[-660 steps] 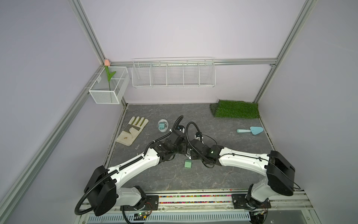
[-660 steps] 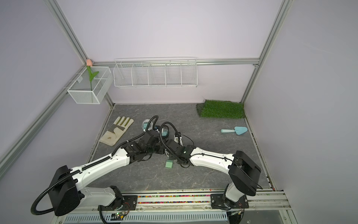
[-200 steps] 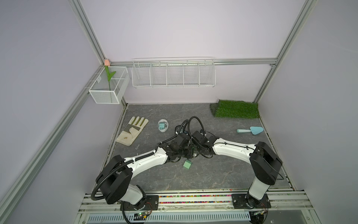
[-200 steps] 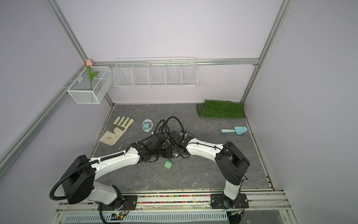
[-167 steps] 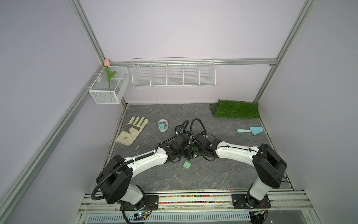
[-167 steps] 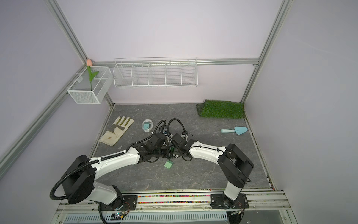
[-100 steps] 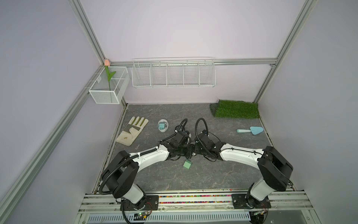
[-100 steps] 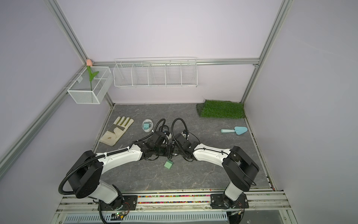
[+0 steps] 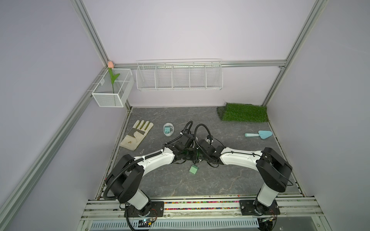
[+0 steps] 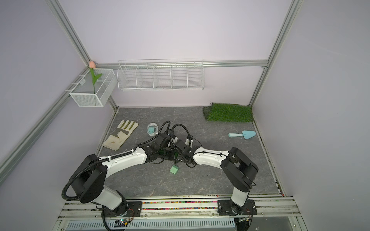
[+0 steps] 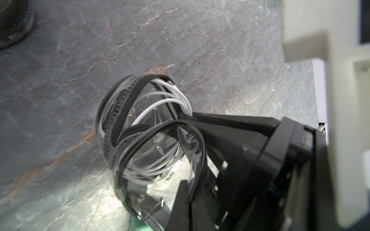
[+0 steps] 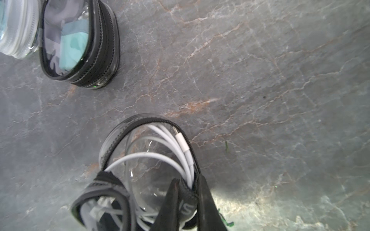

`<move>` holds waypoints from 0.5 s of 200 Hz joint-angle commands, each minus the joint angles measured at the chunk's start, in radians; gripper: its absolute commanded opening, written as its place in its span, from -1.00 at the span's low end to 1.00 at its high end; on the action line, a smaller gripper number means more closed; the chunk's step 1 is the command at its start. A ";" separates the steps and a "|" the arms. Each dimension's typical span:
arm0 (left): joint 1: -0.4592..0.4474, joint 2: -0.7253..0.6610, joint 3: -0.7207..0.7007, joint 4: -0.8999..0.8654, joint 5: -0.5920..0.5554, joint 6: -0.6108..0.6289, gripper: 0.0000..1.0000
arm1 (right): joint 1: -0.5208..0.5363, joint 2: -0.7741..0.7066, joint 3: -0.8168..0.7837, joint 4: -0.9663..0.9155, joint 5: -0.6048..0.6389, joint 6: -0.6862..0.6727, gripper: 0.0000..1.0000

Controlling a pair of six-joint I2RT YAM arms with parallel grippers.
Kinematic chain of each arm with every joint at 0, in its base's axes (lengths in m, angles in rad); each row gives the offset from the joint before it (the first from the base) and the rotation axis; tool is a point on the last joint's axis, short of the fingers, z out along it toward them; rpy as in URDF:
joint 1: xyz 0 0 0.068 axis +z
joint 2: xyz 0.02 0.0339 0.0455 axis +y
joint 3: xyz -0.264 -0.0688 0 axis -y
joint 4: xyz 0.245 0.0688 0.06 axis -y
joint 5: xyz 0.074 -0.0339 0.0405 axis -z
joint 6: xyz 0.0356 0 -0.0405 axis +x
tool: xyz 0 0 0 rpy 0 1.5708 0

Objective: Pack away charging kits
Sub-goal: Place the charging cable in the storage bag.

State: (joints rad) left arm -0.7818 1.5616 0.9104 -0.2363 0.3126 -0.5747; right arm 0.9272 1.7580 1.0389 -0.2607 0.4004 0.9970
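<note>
We see both grippers meeting on one black-rimmed clear case. The right gripper is pinched on its zip rim, and the left gripper is clamped on its clear flap. A coiled white cable sits inside. The green charger block lies loose on the table, just nearer our base than both grippers and below them, about equally near each. It is squarish, with no long axis. We judge one gripper must let go to fetch it.

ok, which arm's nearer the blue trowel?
Right. The right arm lies beside the trowel, toward the robot's base; the left arm is farther off, past where both meet.
</note>
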 commanded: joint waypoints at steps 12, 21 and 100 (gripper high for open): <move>-0.010 -0.024 -0.001 0.087 0.154 -0.045 -1.00 | 0.016 0.005 -0.019 0.087 0.097 0.011 -0.87; -0.007 -0.023 -0.003 0.089 0.161 -0.046 -1.00 | 0.012 -0.008 -0.028 0.100 0.101 0.010 -0.87; 0.021 0.047 -0.019 0.137 0.206 -0.036 -1.00 | -0.002 -0.069 -0.034 0.148 -0.064 -0.023 0.08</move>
State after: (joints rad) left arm -0.7475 1.5749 0.8928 -0.1856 0.3866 -0.6033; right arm 0.9154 1.7546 1.0161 -0.2558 0.4282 0.9810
